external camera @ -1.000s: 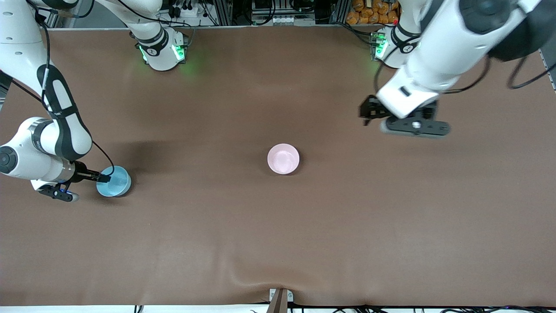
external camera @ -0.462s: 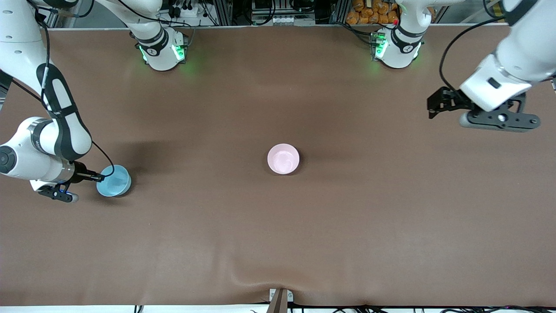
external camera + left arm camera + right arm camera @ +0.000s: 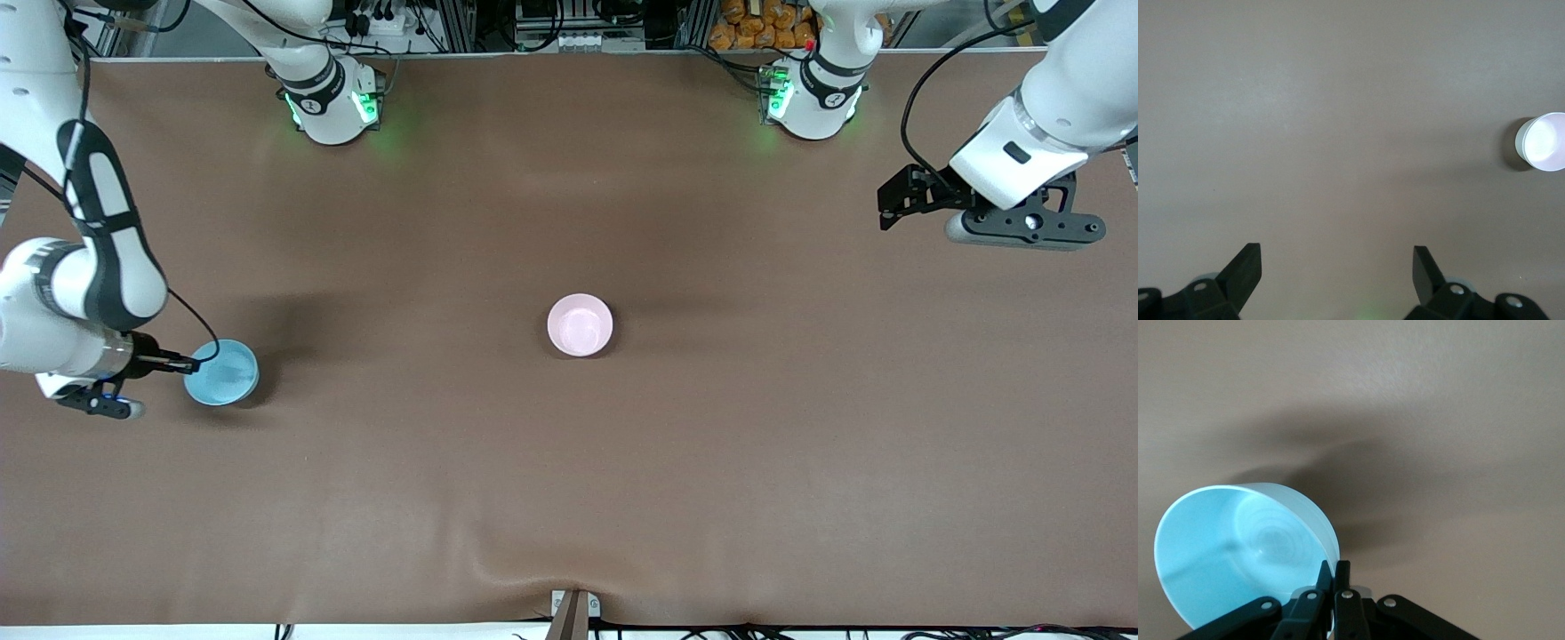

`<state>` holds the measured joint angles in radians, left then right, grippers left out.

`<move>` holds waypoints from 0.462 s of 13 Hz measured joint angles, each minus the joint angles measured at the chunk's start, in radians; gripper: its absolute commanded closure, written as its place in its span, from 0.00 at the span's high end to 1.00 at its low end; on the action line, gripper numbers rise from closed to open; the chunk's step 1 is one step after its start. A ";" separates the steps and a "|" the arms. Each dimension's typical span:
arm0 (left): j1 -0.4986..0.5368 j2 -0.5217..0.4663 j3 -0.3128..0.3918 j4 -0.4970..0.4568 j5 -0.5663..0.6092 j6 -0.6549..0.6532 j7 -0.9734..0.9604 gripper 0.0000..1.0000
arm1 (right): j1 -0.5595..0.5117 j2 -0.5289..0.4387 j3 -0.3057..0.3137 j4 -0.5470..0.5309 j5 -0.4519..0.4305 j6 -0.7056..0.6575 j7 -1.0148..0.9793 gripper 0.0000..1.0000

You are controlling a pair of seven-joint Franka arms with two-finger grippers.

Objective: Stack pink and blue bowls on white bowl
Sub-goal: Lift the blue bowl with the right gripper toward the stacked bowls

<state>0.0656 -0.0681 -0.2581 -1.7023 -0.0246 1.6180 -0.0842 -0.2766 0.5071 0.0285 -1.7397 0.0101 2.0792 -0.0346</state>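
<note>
My right gripper (image 3: 190, 363) (image 3: 1335, 570) is shut on the rim of the light blue bowl (image 3: 222, 373) (image 3: 1238, 550), which tilts at the right arm's end of the table. One finger is inside the rim and one outside. The pale pink bowl (image 3: 580, 325) (image 3: 1543, 141) stands upright in the middle of the table, with no gripper near it. My left gripper (image 3: 889, 210) (image 3: 1336, 257) hangs open and holds nothing over bare table at the left arm's end. The white bowl is under the pink one.
A brown mat (image 3: 569, 480) covers the whole table. The two arm bases (image 3: 331, 102) (image 3: 811, 98) stand along the edge farthest from the front camera. A small bracket (image 3: 573, 609) sits at the edge nearest that camera.
My right gripper closed on the blue bowl's rim and drew it a little toward the right arm's end. My left arm swung outward to the left arm's end, still open.
</note>
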 measured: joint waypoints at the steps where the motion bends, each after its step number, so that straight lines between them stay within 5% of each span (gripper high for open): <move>1: 0.001 0.000 0.001 0.000 0.000 0.003 0.000 1.00 | 0.001 -0.014 0.014 0.049 0.024 -0.071 0.000 0.00; 6: 0.021 0.002 0.005 0.008 0.000 0.013 0.000 1.00 | 0.015 -0.063 0.097 0.152 0.174 -0.248 0.028 0.00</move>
<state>0.0861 -0.0656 -0.2534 -1.6948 -0.0247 1.6305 -0.0842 -0.2614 0.4439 0.1257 -1.5880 0.1837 1.8312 -0.0069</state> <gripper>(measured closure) 0.000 0.974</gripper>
